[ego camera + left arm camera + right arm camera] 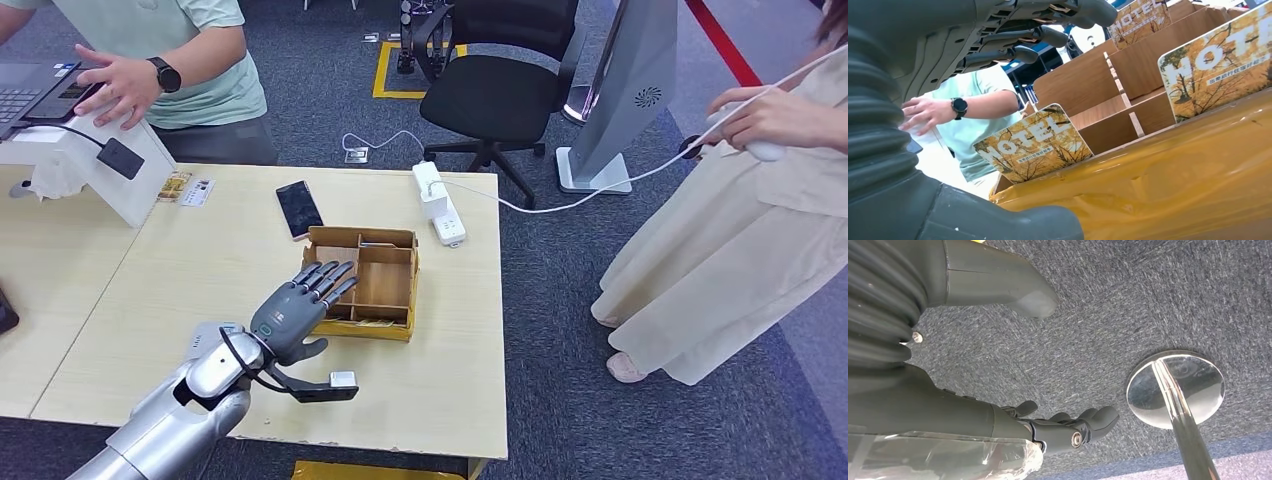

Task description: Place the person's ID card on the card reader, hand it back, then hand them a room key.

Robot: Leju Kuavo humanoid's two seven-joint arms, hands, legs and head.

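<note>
Head view evenly lit, bright, soft shadow cast under left hand (292, 318) on table (200, 270); slight wide-angle bowing at edges. Left wrist view: near hand blurred, glare on yellow film (1168, 185). Right wrist view: highlights seen on chrome base (1175, 388).

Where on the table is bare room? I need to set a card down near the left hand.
Bare wood lies between the wooden box and the table's right edge, and between the left hand and the phone. It is crowded around the power strip and the white stand.
</note>
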